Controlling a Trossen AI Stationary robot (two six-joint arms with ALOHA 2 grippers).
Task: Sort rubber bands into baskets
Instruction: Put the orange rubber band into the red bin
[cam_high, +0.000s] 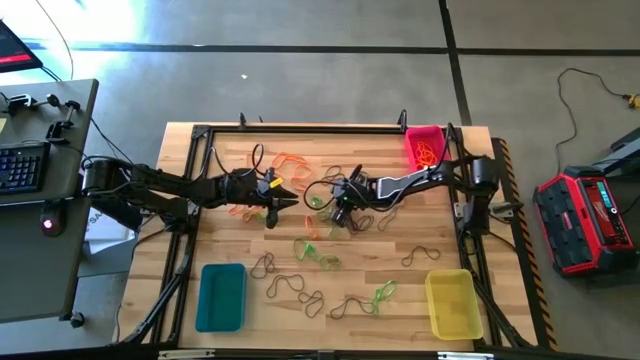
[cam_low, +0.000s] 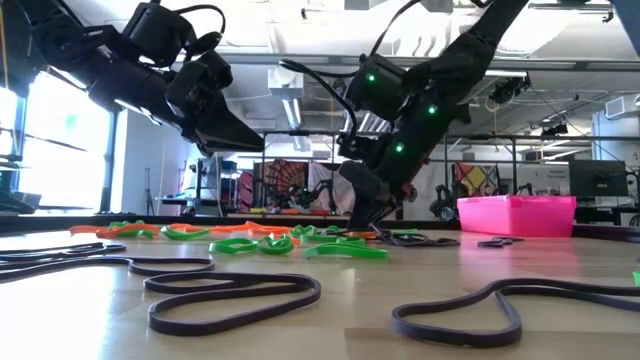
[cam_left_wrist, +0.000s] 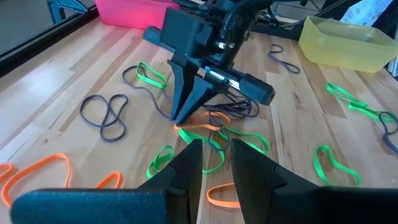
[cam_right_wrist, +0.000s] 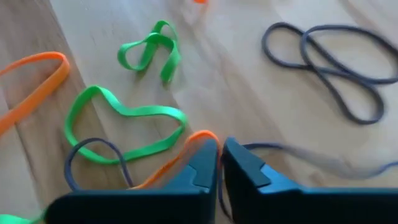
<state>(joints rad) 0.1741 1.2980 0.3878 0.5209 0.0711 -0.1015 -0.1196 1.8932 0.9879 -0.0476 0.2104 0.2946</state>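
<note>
A wooden-slat table (cam_high: 400, 265) with a black frame stands on a grey concrete floor (cam_high: 330, 85) marked with dark seam lines. To one side of it sits a grey desk (cam_high: 40, 200) carrying a black keyboard (cam_high: 22, 165), and beside the opposite side a red and black box (cam_high: 585, 220) rests on the floor, with a thin cable (cam_high: 570, 110) looping away from it. Bright glare falls across the floor (cam_high: 100, 25). From table height, the room behind shows a white ceiling with exposed pipes (cam_low: 300, 50), large bright windows (cam_low: 70, 150) (strongly overexposed), and a dark monitor (cam_low: 597, 180) among cluttered equipment.
</note>
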